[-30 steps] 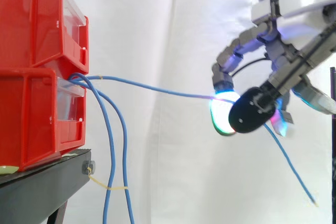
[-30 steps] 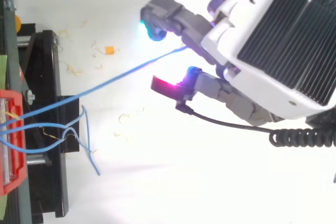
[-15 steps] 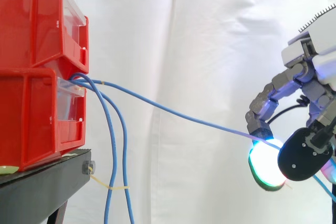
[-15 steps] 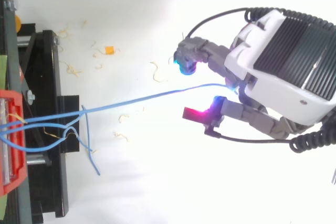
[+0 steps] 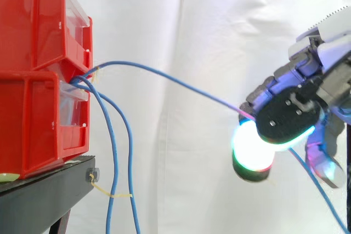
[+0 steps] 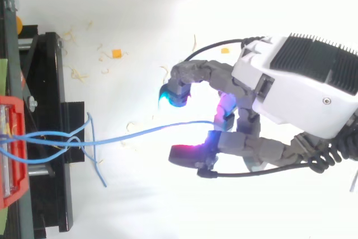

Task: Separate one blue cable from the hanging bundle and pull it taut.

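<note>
My main worry is slip. The blue cable goes into the hand and comes out again below it, with a free tail dropping toward the lower right, so a weak pinch would let the cable slide through during a pull instead of tightening. The span is not taut at this point: it leaves the red bins and bows upward before sloping down to the hand, so there is slack to take up. My second concern is at the bin end. From above, the chosen cable crosses the other strands of the bundle just beside the bins, and a snag there could drag them along rather than leaving them hanging. A hard tug could also shift the bins on the black counter, or pull the cable out of them. The hand is closed on the cable, fingers curled well in. In the side view the cable disappears between a glowing pad and the dark part of the hand, and from above it runs in between the cyan-lit fingertip and the magenta one. I cannot see the contact itself, so I judge this grip light, not secure.
</note>
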Controlling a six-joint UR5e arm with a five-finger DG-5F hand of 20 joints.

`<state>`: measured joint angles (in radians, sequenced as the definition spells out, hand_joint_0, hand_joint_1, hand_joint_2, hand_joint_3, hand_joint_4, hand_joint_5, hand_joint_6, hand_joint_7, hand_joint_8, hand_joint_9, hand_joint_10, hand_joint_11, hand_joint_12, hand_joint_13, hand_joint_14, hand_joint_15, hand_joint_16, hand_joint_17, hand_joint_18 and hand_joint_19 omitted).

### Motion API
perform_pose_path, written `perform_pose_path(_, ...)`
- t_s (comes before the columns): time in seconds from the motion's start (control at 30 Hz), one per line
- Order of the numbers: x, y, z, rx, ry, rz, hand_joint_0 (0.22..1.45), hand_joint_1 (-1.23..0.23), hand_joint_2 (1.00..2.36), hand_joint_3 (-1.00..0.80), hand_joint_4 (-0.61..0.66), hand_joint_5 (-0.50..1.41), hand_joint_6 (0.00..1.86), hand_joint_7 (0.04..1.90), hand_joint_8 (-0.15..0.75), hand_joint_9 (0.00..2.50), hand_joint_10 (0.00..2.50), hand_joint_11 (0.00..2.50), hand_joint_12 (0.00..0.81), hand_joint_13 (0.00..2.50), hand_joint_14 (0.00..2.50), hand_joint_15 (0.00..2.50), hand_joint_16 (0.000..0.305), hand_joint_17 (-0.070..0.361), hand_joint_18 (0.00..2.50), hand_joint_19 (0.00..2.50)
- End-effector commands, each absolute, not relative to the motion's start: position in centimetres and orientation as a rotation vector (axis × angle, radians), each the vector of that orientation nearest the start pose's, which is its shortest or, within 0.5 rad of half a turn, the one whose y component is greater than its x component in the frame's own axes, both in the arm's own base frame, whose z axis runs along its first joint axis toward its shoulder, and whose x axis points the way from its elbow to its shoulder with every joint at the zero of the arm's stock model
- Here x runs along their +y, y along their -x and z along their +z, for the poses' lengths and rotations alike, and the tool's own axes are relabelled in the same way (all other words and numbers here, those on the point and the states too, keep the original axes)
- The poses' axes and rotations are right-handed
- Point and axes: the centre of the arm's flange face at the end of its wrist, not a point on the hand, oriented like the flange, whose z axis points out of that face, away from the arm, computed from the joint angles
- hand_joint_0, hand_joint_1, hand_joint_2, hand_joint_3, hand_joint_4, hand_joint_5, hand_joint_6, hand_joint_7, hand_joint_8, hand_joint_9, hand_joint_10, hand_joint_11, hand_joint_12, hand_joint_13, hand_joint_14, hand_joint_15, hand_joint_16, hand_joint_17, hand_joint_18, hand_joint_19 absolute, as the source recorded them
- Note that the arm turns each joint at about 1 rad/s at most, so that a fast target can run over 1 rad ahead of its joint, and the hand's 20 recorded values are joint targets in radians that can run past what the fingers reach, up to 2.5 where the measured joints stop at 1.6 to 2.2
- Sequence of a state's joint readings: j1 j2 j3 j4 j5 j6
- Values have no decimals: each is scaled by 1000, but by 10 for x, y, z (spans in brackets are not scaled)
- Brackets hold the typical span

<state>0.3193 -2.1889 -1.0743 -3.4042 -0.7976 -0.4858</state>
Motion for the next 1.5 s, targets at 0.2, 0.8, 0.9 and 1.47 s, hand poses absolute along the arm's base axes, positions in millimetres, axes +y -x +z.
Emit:
perform_pose_path(0.2, 16, -698, 343, 1454, -1108, 236, 710, -828, 1014, -136, 162, 116, 506, 1058, 146, 1937, 16, 425, 261, 1229, 19, 532, 43, 98, 865, 599)
perform_pose_path(0.8, 12, -693, 338, 1474, -1193, 320, 712, -824, 1014, -143, 163, 116, 506, 1058, 145, 1938, 17, 418, 262, 1223, 19, 542, 43, 96, 854, 603)
perform_pose_path(0.9, 9, -690, 336, 1486, -1235, 340, 712, -823, 1014, -145, 160, 116, 506, 1058, 144, 1937, 16, 427, 259, 1221, 18, 546, 43, 96, 852, 606)
perform_pose_path(1.47, 1, -682, 328, 1535, -1343, 396, 713, -822, 1014, -152, 169, 115, 506, 1060, 143, 1933, 15, 412, 259, 1216, 18, 541, 42, 95, 851, 607)
